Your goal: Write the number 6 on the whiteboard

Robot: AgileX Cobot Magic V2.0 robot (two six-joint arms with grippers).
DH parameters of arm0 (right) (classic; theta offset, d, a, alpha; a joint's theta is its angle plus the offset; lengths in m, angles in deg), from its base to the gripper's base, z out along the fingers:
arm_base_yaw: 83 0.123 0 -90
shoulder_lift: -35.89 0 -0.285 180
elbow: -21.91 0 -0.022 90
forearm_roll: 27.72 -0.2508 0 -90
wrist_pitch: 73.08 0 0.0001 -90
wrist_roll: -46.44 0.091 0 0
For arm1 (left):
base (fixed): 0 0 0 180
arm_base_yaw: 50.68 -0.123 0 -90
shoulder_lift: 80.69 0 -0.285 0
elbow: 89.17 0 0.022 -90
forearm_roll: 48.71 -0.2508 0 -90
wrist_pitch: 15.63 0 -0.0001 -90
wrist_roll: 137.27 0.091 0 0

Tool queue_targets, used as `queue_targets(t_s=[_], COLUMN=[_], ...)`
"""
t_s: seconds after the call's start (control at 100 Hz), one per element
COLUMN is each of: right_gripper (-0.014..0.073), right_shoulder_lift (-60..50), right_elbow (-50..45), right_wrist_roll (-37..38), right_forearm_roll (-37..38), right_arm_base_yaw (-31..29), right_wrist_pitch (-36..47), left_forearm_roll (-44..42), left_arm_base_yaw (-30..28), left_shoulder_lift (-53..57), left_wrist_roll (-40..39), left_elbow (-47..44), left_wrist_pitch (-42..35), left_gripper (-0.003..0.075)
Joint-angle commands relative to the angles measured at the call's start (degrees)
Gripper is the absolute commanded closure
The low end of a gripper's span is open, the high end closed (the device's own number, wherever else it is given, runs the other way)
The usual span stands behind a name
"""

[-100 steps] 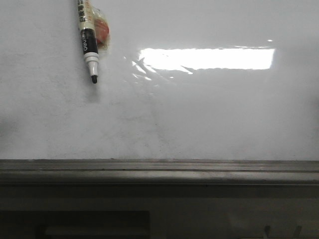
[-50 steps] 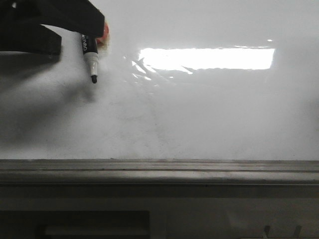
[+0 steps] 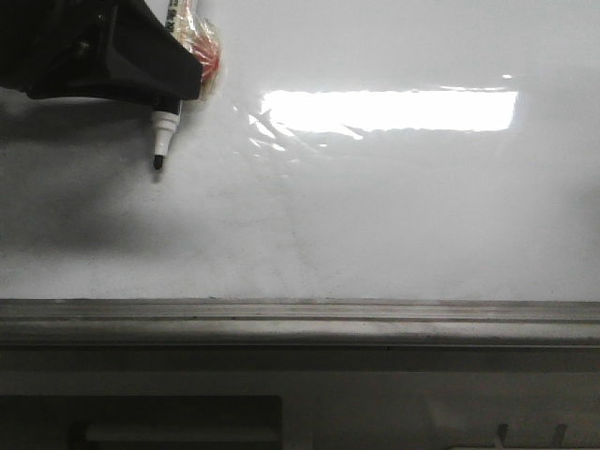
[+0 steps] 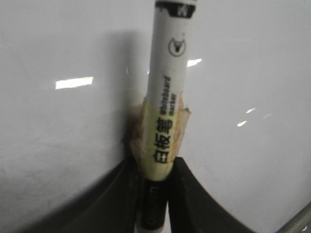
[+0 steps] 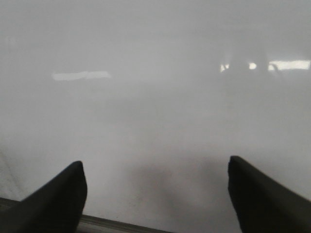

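Note:
The whiteboard [image 3: 394, 206] fills the front view, glossy white with a bright rectangular reflection. No number 6 shows on it; I see only faint grey smudges. My left gripper [image 3: 161, 94] is at the upper left, shut on a white-and-black whiteboard marker [image 3: 162, 139]. The marker's black tip points down, close over the board. In the left wrist view the jaws [image 4: 154, 170] clamp the marker [image 4: 170, 87] at its black band, below a wrap of yellowish tape. My right gripper [image 5: 155, 167] is open and empty over bare board; it does not show in the front view.
A grey metal rail [image 3: 300, 314] runs along the board's lower edge, with a dark grey ledge [image 3: 300, 375] below it. The rail also shows in the right wrist view [image 5: 112, 224]. Clear and orange tape [image 3: 199, 47] sticks out from the marker beside the gripper.
The left gripper has come in from the left around the marker. The marker tip has shifted left and slightly down.

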Motion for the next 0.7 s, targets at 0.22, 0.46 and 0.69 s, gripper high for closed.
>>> queue_targets(t_s=[0.22,0.46,0.69], right_gripper=[0.0053,0.0053,0.0053], right_shoulder_lift=[3.51,16.01,25.99], right_elbow=[3.29,10.87,21.25], right_wrist_roll=[-11.68,-31.11,-31.75], right_forearm_roll=[-12.27,-35.51,-36.70], right_arm_base_yaw=[-0.23,-0.23,3.90], right_wrist_pitch=[-3.65,-20.50,-28.89], left_forearm_roll=[-14.21,-26.59,-29.64], left_arm_base_yaw=[0.09,0.32,0.32], left_shoulder_lift=[6.45,7.17,7.17], left_wrist_roll=[0.07,-0.54,-0.67], left_elbow=[2.65,5.05,5.05], left_wrist_pitch=[8.77,25.47,27.76], left_gripper=[0.0741,0.0741,0.0741])
